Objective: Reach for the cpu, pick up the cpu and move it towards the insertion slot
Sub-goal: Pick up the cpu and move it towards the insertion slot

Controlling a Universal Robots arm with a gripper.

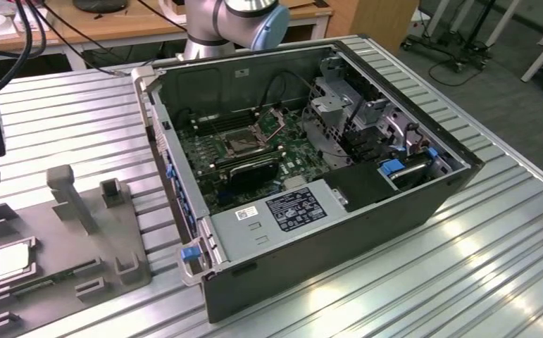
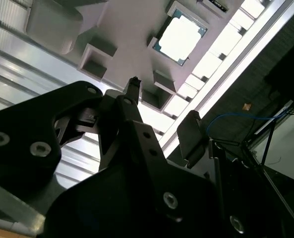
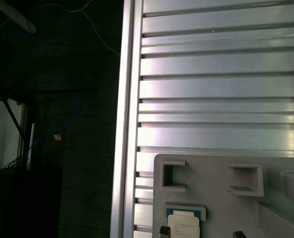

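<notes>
The cpu [image 1: 10, 262] lies flat in a shallow pocket of the grey fixture [image 1: 65, 243], at 8 o'clock in the exterior view, on the ribbed worktop [image 1: 74, 120]. It looks light, stiff and slick on top, and is probably delicate underneath. Its thin opposite edges seem the safest place to grip. The tool [image 2: 161, 101] hangs above, at 12 o'clock from the cpu, with its fingers spread and empty. The insertion slot [image 1: 237, 145] sits well apart at 2 o'clock, inside the open case [image 1: 365, 225].

We are noting the cpu [image 1: 10, 262] lying in the holder [image 1: 36, 218] on the desk [image 1: 496, 267], to the exterior view's left of the case [image 1: 346, 232] housing the insertion slot [image 1: 243, 144].
</notes>
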